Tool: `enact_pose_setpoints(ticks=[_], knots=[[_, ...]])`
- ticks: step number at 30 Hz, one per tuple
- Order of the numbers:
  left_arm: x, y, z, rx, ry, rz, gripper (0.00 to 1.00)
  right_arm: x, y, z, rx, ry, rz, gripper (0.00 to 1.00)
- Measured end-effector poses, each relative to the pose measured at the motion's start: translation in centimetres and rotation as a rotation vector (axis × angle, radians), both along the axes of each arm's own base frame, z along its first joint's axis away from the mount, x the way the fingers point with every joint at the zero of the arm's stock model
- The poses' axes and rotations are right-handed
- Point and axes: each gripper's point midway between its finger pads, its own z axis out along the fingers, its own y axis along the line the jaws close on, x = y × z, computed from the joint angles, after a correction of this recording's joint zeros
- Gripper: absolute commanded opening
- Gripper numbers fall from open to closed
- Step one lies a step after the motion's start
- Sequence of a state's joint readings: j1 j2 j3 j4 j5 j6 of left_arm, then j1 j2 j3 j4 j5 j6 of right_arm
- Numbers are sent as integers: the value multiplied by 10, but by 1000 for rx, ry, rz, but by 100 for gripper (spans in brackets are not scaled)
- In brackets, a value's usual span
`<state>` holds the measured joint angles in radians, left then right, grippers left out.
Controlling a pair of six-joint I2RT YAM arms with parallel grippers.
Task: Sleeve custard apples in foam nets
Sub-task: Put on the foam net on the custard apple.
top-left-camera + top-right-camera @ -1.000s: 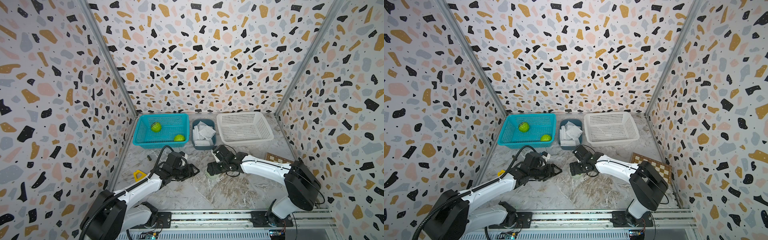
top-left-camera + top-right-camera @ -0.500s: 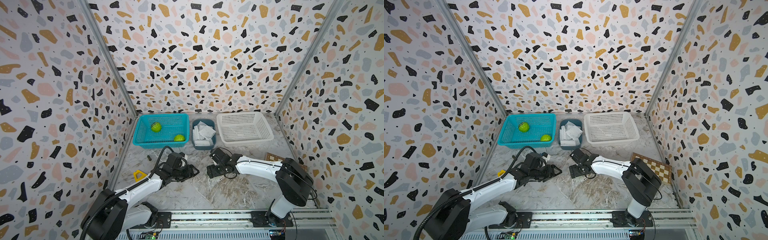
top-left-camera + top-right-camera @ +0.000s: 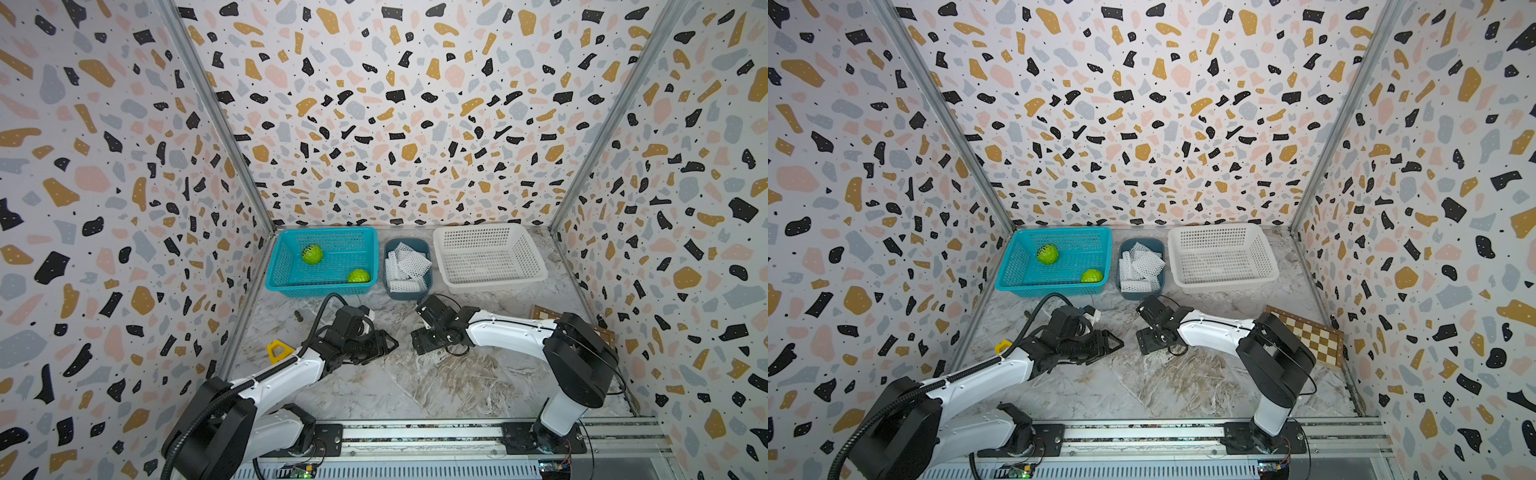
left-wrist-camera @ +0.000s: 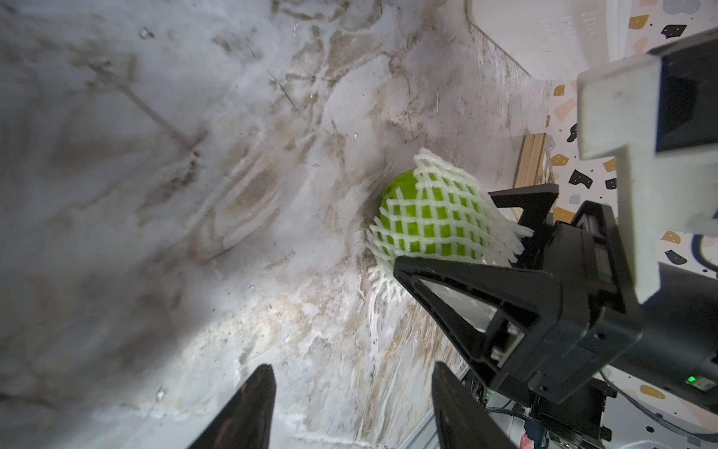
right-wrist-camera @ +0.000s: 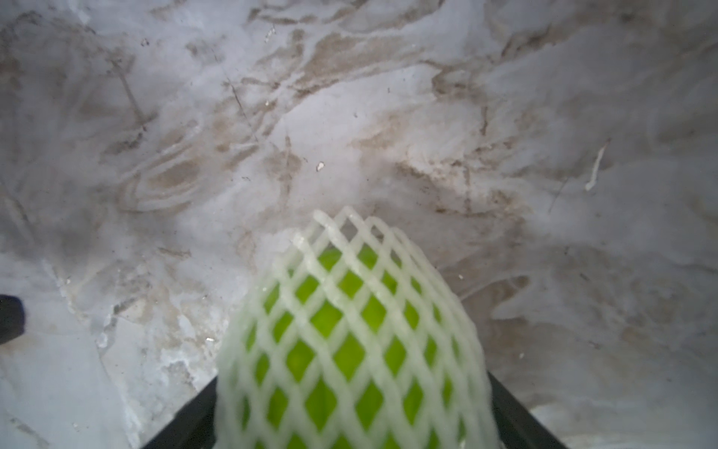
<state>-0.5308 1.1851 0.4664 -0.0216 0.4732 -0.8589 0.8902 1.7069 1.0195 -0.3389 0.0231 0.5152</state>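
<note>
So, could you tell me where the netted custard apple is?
Left wrist view: the netted custard apple sits on the table between the jaws of the right gripper, in front of the net bin.

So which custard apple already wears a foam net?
The custard apple between the jaws of the right claw, on the table, wrapped in foam net; the other two in the teal basket are bare.

Links [image 3: 507, 332]: white shells, black joints.
Cable [image 3: 321, 311]: black loop, left wrist.
Right gripper fingers [image 4: 485, 272]: black triangular frames.
Bases [image 3: 519, 438]: black, 6 o'clock.
</note>
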Motion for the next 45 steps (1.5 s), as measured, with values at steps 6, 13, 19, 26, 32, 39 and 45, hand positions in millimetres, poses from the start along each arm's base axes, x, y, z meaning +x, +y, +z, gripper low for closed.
enact_pose_setpoints(ticks=[6, 13, 19, 26, 32, 39, 45], knots=[[0, 0, 0, -1, 0, 1, 63, 0, 0, 2, -6, -12, 42, 77], [-2, 1, 1, 2, 2, 0, 63, -9, -6, 11, -45, -8, 156, 77], [-3, 2, 1, 5, 5, 0, 63, -16, -7, 14, -71, 8, 242, 77], [-3, 2, 1, 4, 5, -1, 63, -19, -1, 7, -103, 34, 305, 78], [-4, 2, -1, 6, 9, 0, 63, -18, 6, 5, -119, 35, 336, 91], [-5, 3, -2, 8, 12, 1, 63, -12, 8, 13, -123, 14, 331, 100], [-5, 3, 0, 6, 7, 1, 63, -9, 7, 30, -104, -13, 301, 99]])
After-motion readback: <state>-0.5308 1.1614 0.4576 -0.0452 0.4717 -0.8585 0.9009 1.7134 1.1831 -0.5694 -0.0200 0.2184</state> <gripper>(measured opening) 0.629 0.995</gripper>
